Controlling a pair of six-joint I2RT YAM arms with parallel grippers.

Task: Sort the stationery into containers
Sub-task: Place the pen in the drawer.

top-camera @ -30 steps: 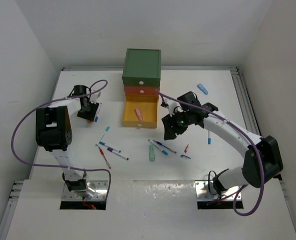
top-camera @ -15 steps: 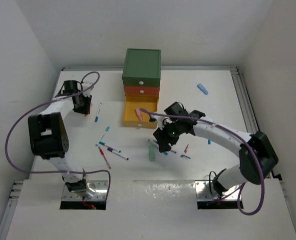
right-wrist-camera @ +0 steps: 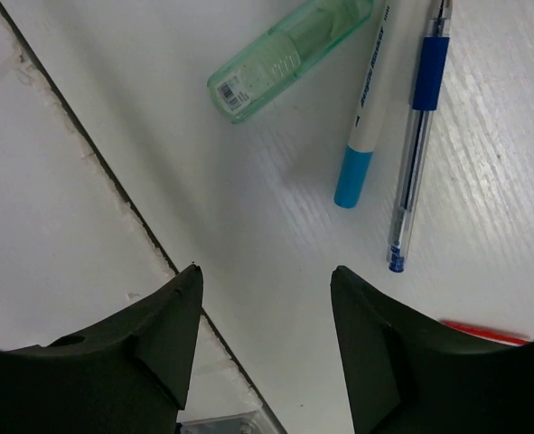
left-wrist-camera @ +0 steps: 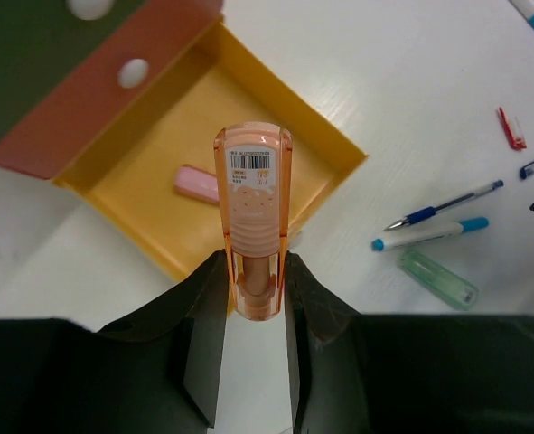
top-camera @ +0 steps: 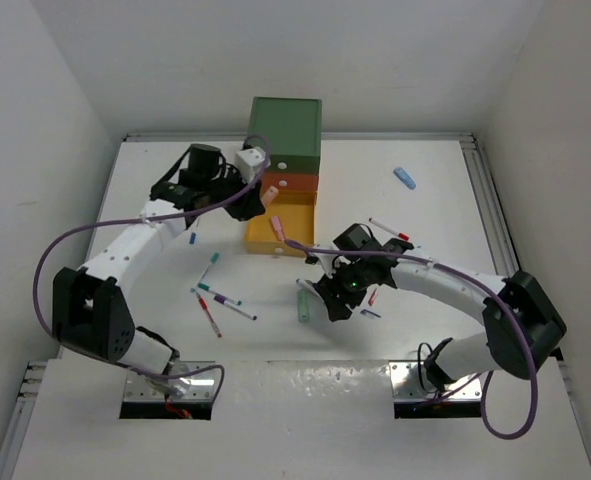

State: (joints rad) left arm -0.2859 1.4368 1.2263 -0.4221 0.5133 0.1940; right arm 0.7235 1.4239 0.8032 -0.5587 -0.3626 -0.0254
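Left tool is closed partway on a pink capsule piece, gripped by its lower end and standing straight out from the fingers, over the left side of the pulled-out yellow drawer. A second pink piece lies flat inside that drawer. The orange-red drawer and the dark green drawer above it are pushed in. Right tool is spread wide with nothing in it, low over the tabletop. Just past its fingertips lie a mint-green capsule, a teal-capped marker and a blue pen, the marker and pen side by side. A small red piece is beside the right finger. More loose pens are scattered on the left side, well apart from the drawers, and a blue-capped piece sits far right.
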